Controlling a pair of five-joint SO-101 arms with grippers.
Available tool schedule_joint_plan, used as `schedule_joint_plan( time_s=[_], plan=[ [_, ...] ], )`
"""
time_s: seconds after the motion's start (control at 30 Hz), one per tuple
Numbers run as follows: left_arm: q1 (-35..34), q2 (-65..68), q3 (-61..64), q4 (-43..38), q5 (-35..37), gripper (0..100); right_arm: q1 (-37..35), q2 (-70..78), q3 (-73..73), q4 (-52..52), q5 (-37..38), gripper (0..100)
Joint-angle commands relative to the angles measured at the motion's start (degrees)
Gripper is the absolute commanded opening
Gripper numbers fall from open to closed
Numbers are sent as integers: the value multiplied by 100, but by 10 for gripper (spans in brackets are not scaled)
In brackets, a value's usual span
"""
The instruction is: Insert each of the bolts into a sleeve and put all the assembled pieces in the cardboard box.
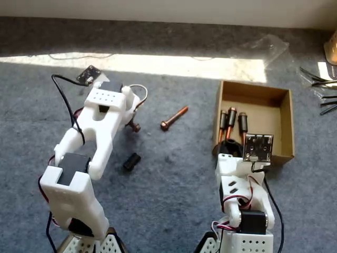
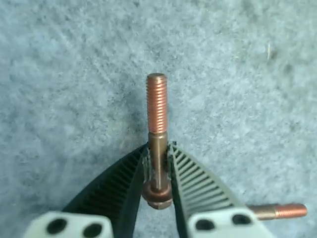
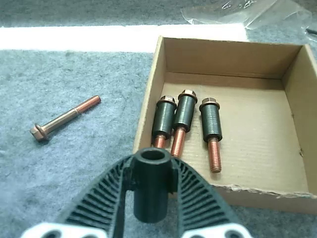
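Observation:
My left gripper (image 2: 158, 151) is shut on a copper bolt (image 2: 157, 106) near its head, and the threaded end sticks out over the grey carpet. From above, that gripper (image 1: 131, 124) is left of a loose bolt (image 1: 174, 118). My right gripper (image 3: 151, 161) is shut on an upright black sleeve (image 3: 150, 188), just outside the near left corner of the cardboard box (image 3: 148, 99). Three assembled bolt-and-sleeve pieces (image 3: 185, 121) lie side by side in the box (image 1: 287, 126). Another black sleeve (image 1: 131, 161) lies on the carpet beside the left arm.
The loose bolt (image 3: 64, 119) lies on open carpet left of the box; the same bolt (image 2: 277, 211) shows beside my left gripper. Clear plastic wrap (image 1: 266, 47) lies behind the box. Black cable ties (image 1: 318, 79) lie at the far right edge.

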Motion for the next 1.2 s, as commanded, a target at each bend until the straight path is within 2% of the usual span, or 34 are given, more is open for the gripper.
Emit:
schedule_joint_plan(
  time_s=[0.0, 0.13, 0.27, 1.17],
  plan=[
    [-4, -66, 127, -448, 88, 34, 22, -66, -40, -189, -9, 5],
    [-268, -66, 382, -765, 141, 34, 22, -66, -40, -189, -9, 5],
    [-444, -57, 479, -809, 738, 35, 22, -66, -40, -189, -9, 5],
    [-295, -57, 488, -809, 747, 36, 22, -66, -40, -189, -9, 5]
  ],
)
